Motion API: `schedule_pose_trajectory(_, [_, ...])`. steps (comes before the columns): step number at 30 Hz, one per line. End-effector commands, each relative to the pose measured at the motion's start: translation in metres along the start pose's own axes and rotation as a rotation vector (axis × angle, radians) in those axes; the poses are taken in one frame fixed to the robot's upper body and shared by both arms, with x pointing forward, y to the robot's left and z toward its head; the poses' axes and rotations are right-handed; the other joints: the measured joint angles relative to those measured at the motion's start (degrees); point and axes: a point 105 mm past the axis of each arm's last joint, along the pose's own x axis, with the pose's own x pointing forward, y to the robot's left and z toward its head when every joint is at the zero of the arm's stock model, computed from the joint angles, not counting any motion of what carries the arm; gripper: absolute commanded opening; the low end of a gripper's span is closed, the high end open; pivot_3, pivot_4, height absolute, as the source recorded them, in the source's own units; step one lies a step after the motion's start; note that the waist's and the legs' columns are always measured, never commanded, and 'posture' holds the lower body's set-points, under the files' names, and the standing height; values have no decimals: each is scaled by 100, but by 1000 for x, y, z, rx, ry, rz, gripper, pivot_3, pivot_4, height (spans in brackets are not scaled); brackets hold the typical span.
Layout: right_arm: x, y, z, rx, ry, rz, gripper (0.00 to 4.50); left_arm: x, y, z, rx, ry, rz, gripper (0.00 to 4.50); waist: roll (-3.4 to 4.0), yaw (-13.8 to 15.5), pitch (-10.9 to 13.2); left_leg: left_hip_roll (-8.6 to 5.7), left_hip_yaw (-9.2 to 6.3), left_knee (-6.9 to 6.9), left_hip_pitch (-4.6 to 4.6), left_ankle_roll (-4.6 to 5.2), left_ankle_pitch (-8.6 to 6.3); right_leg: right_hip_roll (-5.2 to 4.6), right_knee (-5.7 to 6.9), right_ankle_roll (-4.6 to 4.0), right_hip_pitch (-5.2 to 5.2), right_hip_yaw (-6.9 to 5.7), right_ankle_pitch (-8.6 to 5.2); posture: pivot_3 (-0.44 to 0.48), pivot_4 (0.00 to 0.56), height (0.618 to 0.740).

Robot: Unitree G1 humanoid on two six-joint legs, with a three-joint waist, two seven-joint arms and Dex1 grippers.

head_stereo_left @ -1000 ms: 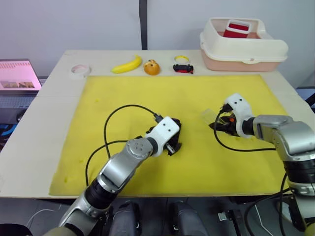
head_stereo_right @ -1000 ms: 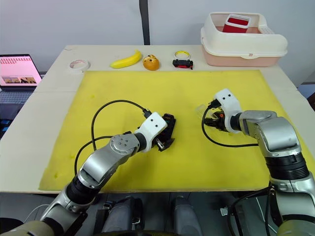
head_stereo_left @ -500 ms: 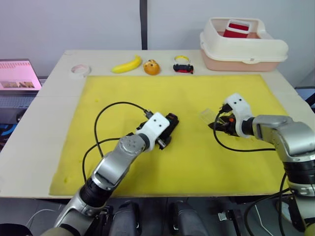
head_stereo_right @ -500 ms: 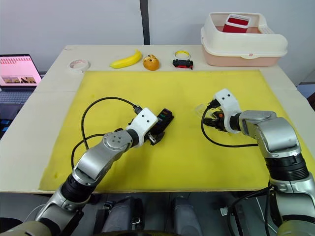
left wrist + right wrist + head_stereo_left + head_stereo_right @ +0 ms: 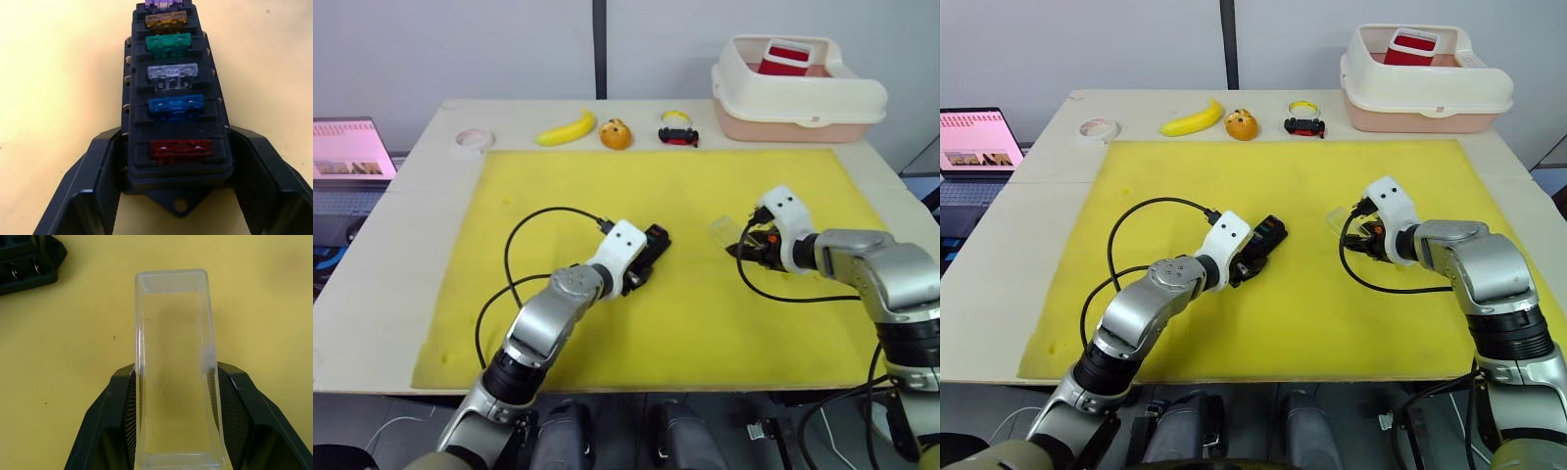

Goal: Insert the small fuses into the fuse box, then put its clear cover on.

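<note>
Left end effector [image 5: 176, 171], fingers closed on the small black rectangular plastic fuse box [image 5: 643, 257], mid-mat, long axis toward one o'clock, six coloured fuses [image 5: 171, 78] seated. At three o'clock, right end effector [image 5: 173, 401] pinches the clear rectangular plastic cover [image 5: 173, 367], pointing toward ten o'clock; misalignment could jam it.
</note>
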Motion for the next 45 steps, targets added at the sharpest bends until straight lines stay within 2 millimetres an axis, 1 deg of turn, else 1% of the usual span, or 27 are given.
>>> schedule_pose_trajectory(1, [-12, 1, 19, -47, -88, -1, 1675, 1, 12, 11, -9, -33, 19, 2560, 0, -4, 0, 0, 1, 0, 0, 0, 0, 0, 0, 0, 0, 0, 0, 0, 150, 739])
schedule_pose_trajectory(3, [-17, 3, 22, -56, -100, 11, 1675, 0, 17, 12, -6, -35, 9, 2560, 0, -9, 0, 0, 0, 0, 0, 0, 0, 0, -1, 0, 0, 0, 0, 0, 150, 739])
schedule_pose_trajectory(7, [-32, 10, 34, -96, -142, 64, 1675, -3, 15, 22, 8, -88, -116, 2560, 0, -12, 0, 0, 1, -1, 0, 0, 0, 0, -1, 0, -1, 0, 0, 0, 150, 739])
schedule_pose_trajectory(11, [-53, 22, 45, -203, -178, 156, 1675, -11, 10, 33, 117, -146, -337, 2560, 0, -7, 0, 0, 0, -2, -2, 0, 0, 0, -1, -1, -4, -1, 0, 0, 150, 739])
schedule_pose_trajectory(14, [-68, 36, 49, -299, -178, 252, 1675, -14, 2, 34, 239, -166, -530, 2560, 0, -5, 0, 0, 1, -2, -4, 0, 0, -1, -6, -2, -4, -3, -1, 0, 150, 739])
schedule_pose_trajectory(16, [-71, 45, 52, -325, -179, 312, 1675, -16, -2, 33, 304, -179, -631, 2560, 1, -13, 0, 0, 2, -3, -3, 3, -2, -1, -14, -3, 0, -2, -1, 0, 150, 739])
schedule_pose_trajectory(20, [-70, 70, 49, -380, -132, 421, 1675, -16, -8, 25, 412, -165, -809, 2560, 1, -18, 0, 1, 3, -3, -4, 4, -3, -1, -15, -4, -3, -1, -1, 0, 150, 739])
schedule_pose_trajectory(24, [-65, 79, 53, -381, -125, 441, 1675, -13, -11, 22, 480, -153, -886, 2560, 0, -20, 0, 2, 3, -2, -7, 8, -5, -1, -15, -6, -8, 1, -2, 0, 150, 739])
schedule_pose_trajectory(28, [-59, 87, 52, -393, -105, 454, 1675, -6, -12, 18, 531, -144, -877, 2560, 0, -9, 0, 2, 3, -1, -11, 10, -6, -2, -15, -13, -13, 4, -5, 0, 150, 739])
schedule_pose_trajectory(31, [-53, 92, 45, -394, -84, 455, 1675, -3, -8, 5, 562, -99, -849, 2560, 0, -19, 0, 2, 3, 0, -11, 13, -8, -4, -16, -10, -13, 5, -4, 0, 150, 739])
schedule_pose_trajectory(36, [-47, 95, 39, -399, -63, 449, 1675, 1, -3, -8, 575, -26, -812, 2560, 0, -22, 0, 4, 2, 0, -11, 16, -9, -3, -14, -6, -14, 7, -2, 0, 150, 739])
schedule_pose_trajectory(44, [-45, 95, 39, -395, -66, 439, 1675, 3, -2, -11, 525, -6, -786, 2560, 0, -19, 0, 4, 3, 2, -9, 16, -9, -2, -13, -5, -12, 7, -1, 0, 150, 739])
schedule_pose_trajectory(45, [-45, 95, 39, -394, -66, 439, 1675, 2, -2, -12, 521, -7, -785, 3634, 0, -18, 0, 4, 3, 2, -9, 16, -9, -2, -13, -5, -12, 7, -1, 0, 150, 739])
